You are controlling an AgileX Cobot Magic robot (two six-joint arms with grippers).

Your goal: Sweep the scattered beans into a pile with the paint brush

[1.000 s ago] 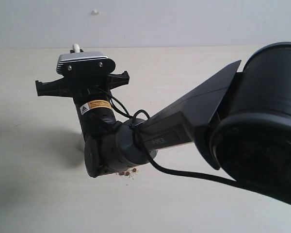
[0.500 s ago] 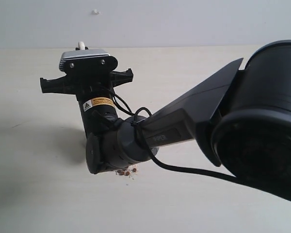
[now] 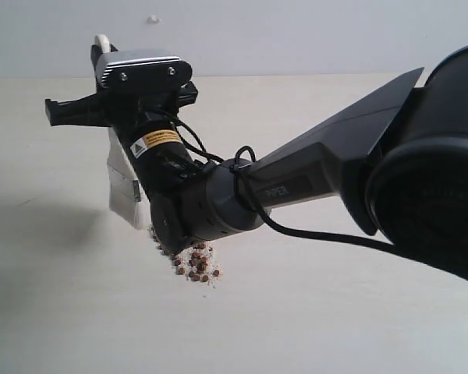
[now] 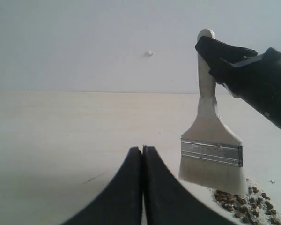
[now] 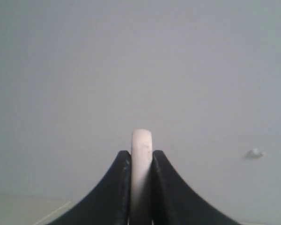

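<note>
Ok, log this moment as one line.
right gripper: shut on paint brush, held upright | bristles: beside beans | beans: one small cluster | left gripper: shut, empty

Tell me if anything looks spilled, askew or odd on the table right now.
Nothing stands out. The beans sit in one small pile right beside the bristles of the brush. The right gripper is shut on the brush handle, holding it roughly upright. The left gripper is shut and empty.

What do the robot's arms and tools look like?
The right arm is dark grey and black with rounded joints, a loose black cable, a yellow warning label and a silver camera housing. The left tool and right tool have curved black fingers.
</note>
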